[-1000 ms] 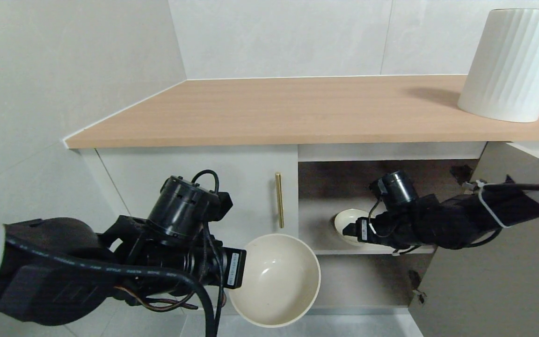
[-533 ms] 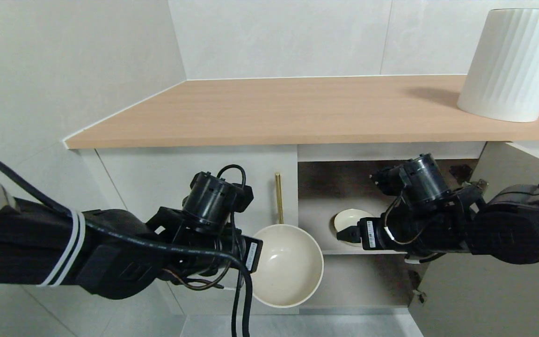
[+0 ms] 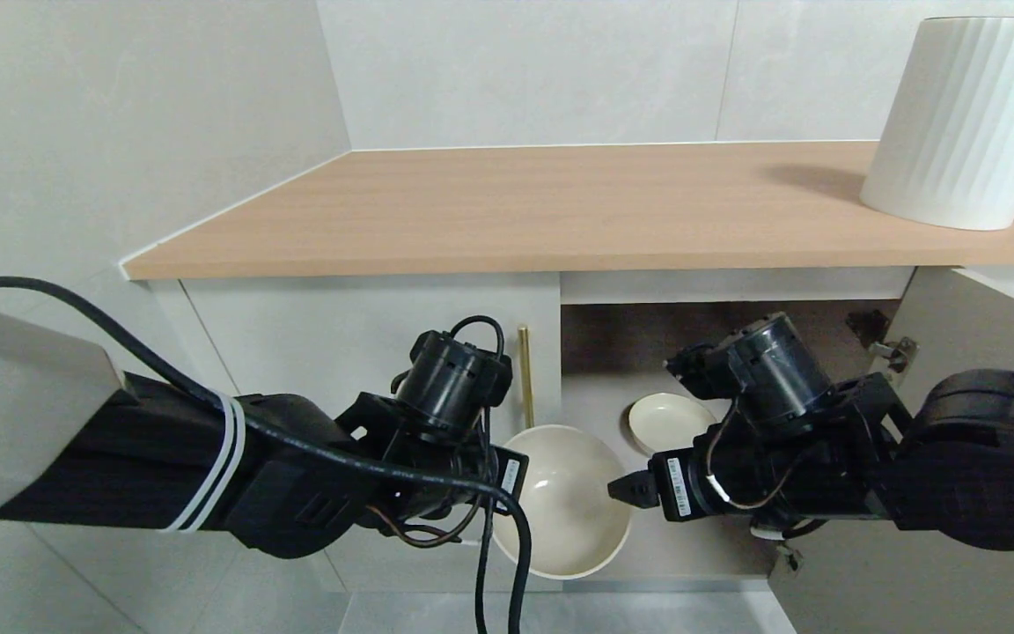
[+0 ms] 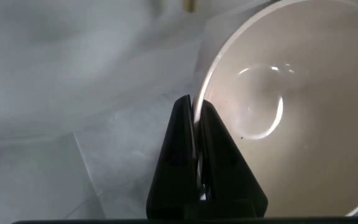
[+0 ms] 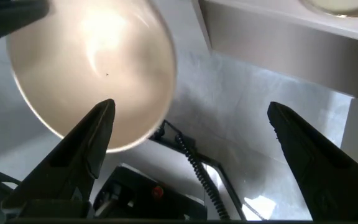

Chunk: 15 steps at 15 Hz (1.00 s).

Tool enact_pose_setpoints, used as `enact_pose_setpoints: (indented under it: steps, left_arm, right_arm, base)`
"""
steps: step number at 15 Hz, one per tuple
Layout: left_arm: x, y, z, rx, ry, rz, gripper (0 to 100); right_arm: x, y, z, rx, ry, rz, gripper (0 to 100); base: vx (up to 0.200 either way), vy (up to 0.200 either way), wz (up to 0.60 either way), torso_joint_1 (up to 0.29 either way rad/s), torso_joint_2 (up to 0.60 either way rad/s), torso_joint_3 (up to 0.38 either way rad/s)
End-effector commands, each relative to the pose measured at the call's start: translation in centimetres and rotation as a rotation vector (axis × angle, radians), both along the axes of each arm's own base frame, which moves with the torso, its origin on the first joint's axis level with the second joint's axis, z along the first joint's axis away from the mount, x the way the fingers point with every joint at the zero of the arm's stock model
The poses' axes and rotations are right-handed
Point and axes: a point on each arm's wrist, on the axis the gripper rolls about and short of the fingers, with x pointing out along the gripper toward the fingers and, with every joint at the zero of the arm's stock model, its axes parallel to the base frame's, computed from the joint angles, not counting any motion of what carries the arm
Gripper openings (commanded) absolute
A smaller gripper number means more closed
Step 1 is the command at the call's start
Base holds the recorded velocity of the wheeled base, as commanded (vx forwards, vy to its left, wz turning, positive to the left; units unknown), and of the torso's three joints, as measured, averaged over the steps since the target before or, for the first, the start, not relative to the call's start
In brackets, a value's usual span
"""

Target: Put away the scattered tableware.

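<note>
1. The left gripper (image 4: 196, 121) is clamped on the rim of the large cream bowl (image 3: 564, 506), one finger inside the wall and one outside. The bowl hangs tilted, its hollow facing up and outward, low before the open compartment (image 3: 692, 528), by the edge of the closed door (image 3: 366, 343) and below its brass handle (image 3: 525, 374)
2. The step in hand looks like stowing this bowl in that compartment. I judge it best carried rightward and inward past the door edge, then levelled before release, since a rim pinch lets a deep bowl swing
3. The right gripper (image 3: 632, 490) hovers just beside the bowl's right rim, its fingers spread wide with nothing between them. It should stand clear of the path, or steady the far rim
4. On the shelf (image 3: 593, 414) behind lies a small cream dish (image 3: 670, 421); set the bowl beside it, not on it, unless nesting is wanted
</note>
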Motion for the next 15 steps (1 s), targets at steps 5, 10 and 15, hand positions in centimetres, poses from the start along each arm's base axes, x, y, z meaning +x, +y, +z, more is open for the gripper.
enact_pose_setpoints:
  steps: [5, 10, 15]
  left_arm:
    - [-0.4, -0.4, 0.1, -0.011, 0.002, -0.007, 0]
    - [-0.8, -1.0, -0.1, -0.02, 0.011, -0.014, 0]
    - [-0.9, -1.3, -0.4, -0.015, 0.02, -0.023, 0]
  right_arm:
    - [0.6, 0.7, -1.9, -0.036, 0.039, 0.005, 100]
    - [0.9, 1.0, -2.3, -0.035, 0.041, 0.007, 0]
    - [0.8, 1.0, -2.3, -0.034, 0.042, 0.007, 0]
  base:
    - [0.0, 0.0, 0.0, 0.0, 0.0, 0.0]
    - [0.0, 0.0, 0.0, 0.0, 0.0, 0.0]
    - [0.0, 0.0, 0.0, 0.0, 0.0, 0.0]
